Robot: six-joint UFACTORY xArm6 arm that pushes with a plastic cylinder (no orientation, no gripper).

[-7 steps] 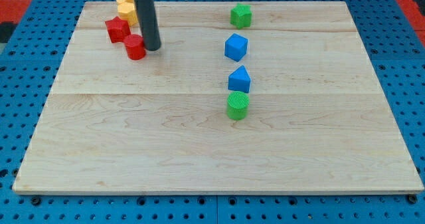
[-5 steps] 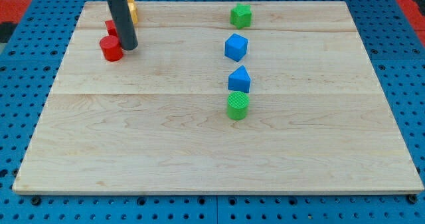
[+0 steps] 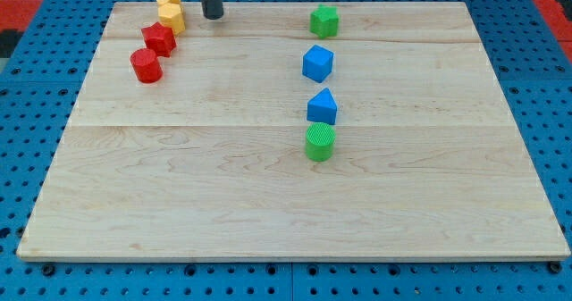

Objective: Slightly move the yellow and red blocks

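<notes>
My tip (image 3: 213, 17) rests near the board's top edge, just right of two yellow blocks (image 3: 170, 10) stacked one behind the other at the view's top left, with a small gap between. A red star-shaped block (image 3: 159, 38) lies just below the yellow ones. A red cylinder (image 3: 146, 66) sits below and slightly left of it, close to or touching it. My tip touches none of them.
A green block (image 3: 324, 20), a blue cube (image 3: 317, 63), a blue pointed block (image 3: 323, 107) and a green ribbed cylinder (image 3: 319, 142) form a column right of centre. The wooden board (image 3: 268, 212) lies on a blue pegboard.
My tip pushed the red cylinder left, then swung up and right to the board's top edge beside the yellow blocks. The other blocks stayed put.
</notes>
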